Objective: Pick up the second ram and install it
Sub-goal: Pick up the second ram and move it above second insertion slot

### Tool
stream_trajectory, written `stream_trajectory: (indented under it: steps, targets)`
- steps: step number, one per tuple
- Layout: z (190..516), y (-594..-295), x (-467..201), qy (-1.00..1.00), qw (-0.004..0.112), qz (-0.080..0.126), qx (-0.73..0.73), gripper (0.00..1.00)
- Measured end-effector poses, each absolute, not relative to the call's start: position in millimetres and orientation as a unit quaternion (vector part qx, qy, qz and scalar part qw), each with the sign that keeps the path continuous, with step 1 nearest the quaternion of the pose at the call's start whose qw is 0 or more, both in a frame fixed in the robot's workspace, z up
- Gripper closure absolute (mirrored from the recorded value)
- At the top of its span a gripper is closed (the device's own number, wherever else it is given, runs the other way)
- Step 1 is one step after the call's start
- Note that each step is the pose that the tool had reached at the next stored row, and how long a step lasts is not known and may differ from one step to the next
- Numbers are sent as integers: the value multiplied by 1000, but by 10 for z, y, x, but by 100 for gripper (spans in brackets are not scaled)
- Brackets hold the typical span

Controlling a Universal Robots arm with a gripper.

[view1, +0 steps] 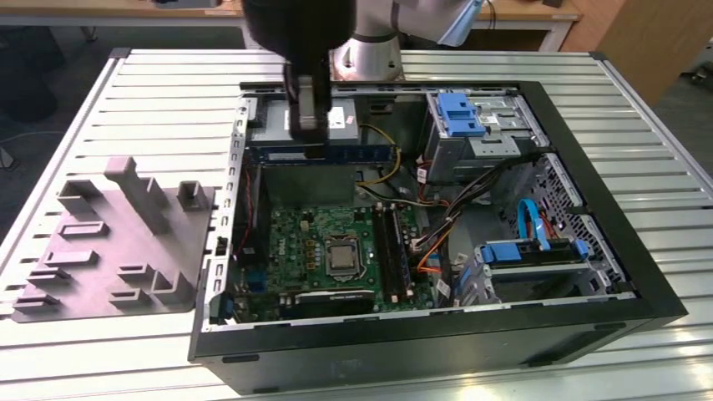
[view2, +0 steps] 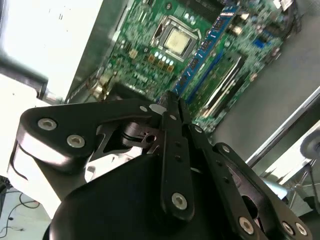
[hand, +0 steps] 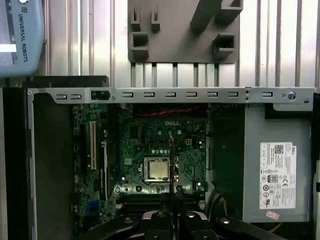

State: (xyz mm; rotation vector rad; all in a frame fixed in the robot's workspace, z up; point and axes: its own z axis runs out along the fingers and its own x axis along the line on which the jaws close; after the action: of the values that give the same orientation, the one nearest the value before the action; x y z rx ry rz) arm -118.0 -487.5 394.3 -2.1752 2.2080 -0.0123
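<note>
Jaws clamp the second ram (view1: pixel 356 154), seen lengthwise in the exterior view.

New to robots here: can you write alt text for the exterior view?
A robot gripper holds the second ram, a long blue stick, above an open computer case. The green motherboard lies inside it; a gray moulded tray sits on the slatted table at the exterior view's left.
</note>
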Motion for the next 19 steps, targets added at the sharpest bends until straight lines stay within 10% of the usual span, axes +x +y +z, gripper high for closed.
stream_trajectory:
  steps: [19]
  targets:
    - [3771, -4875, -976, 712, 21, -4, -702, 87]
